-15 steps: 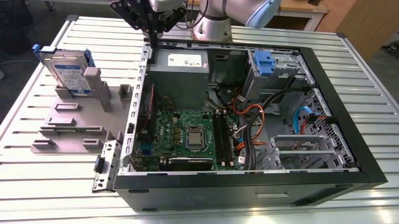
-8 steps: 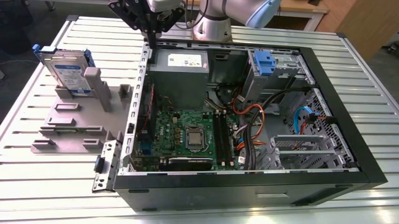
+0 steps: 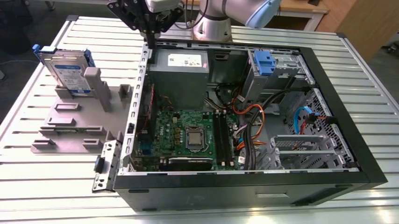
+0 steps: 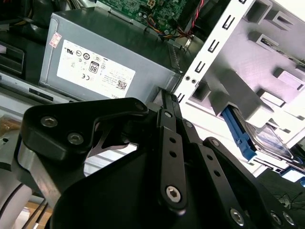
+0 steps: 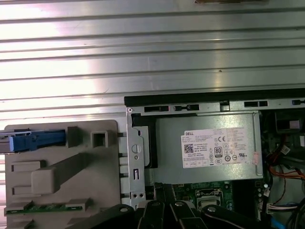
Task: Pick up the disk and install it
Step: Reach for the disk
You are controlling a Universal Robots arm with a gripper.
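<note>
The disk [image 3: 65, 69] stands upright in a grey holder [image 3: 74, 121] on the exterior view's left, its silver face and blue carrier showing. My gripper [image 3: 149, 36] hangs above the back left corner of the open computer case [image 3: 249, 182], to the right of the disk and well apart from it. Its black fingers [image 4: 167, 112] lie close together with nothing between them. In the second wrist view the disk [image 4: 269, 142] sits beyond the fingertips, past the case wall. In the first wrist view the disk's blue carrier edge [image 5: 33, 141] lies on the holder [image 5: 62, 167].
The grey power supply [image 3: 181, 70] sits inside the case just below the gripper. A blue bracket [image 3: 265, 63] is fixed on the metal drive bay at the case's back right. Cables and a motherboard [image 3: 187, 135] lie in the middle. The slatted metal table [image 3: 50, 186] surrounds everything.
</note>
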